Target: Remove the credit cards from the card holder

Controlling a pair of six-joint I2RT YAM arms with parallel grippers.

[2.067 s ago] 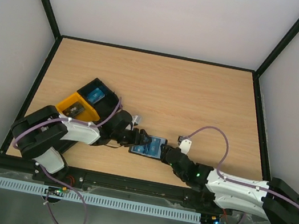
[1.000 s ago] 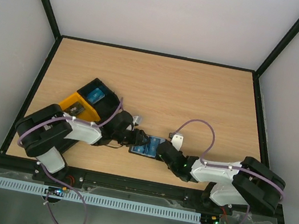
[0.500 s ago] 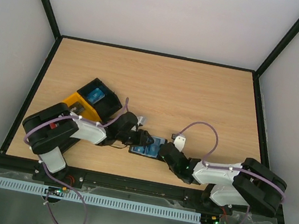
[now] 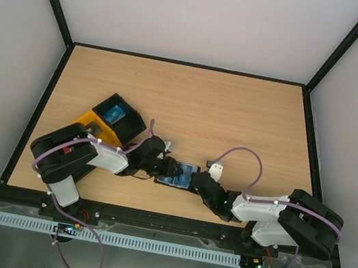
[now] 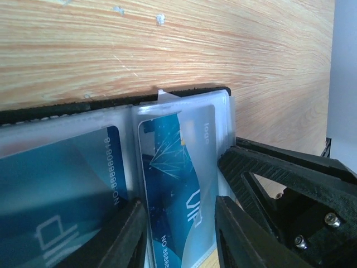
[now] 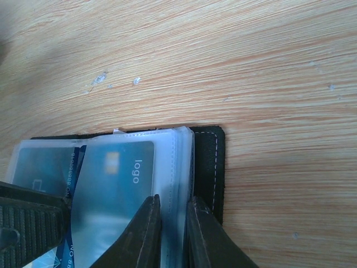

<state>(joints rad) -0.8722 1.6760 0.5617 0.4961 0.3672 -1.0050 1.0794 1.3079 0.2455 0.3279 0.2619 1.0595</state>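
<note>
The black card holder (image 4: 179,174) lies open near the table's front edge, between both grippers. Its translucent pockets (image 6: 181,162) show a blue card marked "logo" (image 6: 111,184). In the left wrist view that blue card (image 5: 173,184) still sits in its pocket. A second blue card (image 5: 56,184) sits in the neighbouring pocket. My left gripper (image 5: 179,204) is closing over the blue card. My right gripper (image 6: 174,200) is shut on the stack of pocket sheets at the holder's right side. No red card shows.
A black-and-orange open tray (image 4: 90,125) holding a blue card (image 4: 115,112) stands left of the holder, behind my left arm. The right arm's cable loops over the wood at the right (image 4: 245,153). Black rails edge the table.
The right arm has folded in from the right and closed on the holder's right side. The left arm's elbow has shifted slightly. The holder has stayed in place.
</note>
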